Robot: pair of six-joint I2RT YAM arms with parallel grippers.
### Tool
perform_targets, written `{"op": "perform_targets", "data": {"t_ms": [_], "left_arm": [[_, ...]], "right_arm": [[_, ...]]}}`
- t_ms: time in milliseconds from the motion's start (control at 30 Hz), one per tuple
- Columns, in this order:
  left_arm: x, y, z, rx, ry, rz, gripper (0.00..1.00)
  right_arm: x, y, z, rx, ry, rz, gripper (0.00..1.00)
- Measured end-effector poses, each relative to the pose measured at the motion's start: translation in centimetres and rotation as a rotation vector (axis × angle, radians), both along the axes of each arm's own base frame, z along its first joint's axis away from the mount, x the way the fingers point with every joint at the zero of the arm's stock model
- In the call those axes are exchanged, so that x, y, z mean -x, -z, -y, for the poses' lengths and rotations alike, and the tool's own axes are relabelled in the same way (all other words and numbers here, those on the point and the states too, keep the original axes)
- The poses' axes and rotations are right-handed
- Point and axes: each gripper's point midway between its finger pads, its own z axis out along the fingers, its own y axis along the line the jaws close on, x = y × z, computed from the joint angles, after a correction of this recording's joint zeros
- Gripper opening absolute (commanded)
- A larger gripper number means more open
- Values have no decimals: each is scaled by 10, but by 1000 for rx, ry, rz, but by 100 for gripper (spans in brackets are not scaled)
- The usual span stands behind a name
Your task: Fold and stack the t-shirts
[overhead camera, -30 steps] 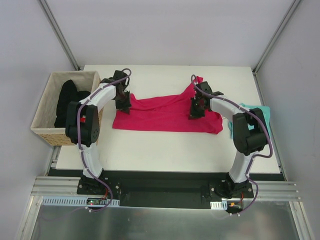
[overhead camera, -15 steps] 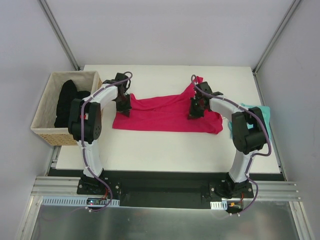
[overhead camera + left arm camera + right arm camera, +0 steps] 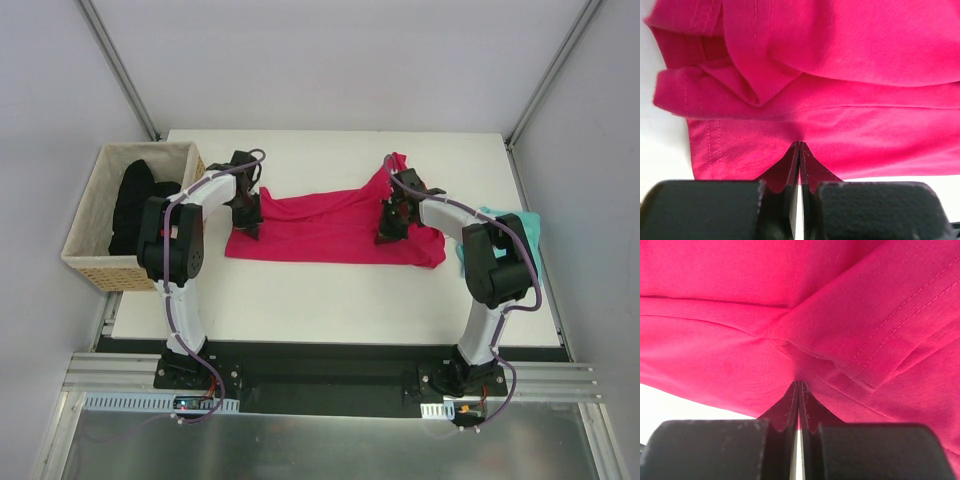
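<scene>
My left gripper (image 3: pixel 249 216) and my right gripper (image 3: pixel 390 224) are both shut just over the pink t-shirt (image 3: pixel 330 228). Neither one holds any of its cloth.

Not much has changed in the last second. My left arm has pulled in a tiny bit, and the shirt looks almost the same. It lies in a long strip across the middle of the table (image 3: pixel 330 300), nearer the far edge.

So I think the fold has only just begun. The teal t-shirt (image 3: pixel 527 232) waits at the right edge, not folded yet.
</scene>
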Motion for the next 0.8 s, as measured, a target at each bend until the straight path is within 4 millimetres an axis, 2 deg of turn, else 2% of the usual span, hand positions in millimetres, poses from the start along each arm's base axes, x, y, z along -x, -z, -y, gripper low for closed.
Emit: {"op": "perform_targets", "data": {"t_ms": [367,800], "left_arm": [[16,13,-6,-9,-7,-50,0],[18,13,-6,-6,-7,-43,0]], "right_arm": [[8,8,2,1,10,-24,1],[17,8,5,-5,31,-35,1]]}}
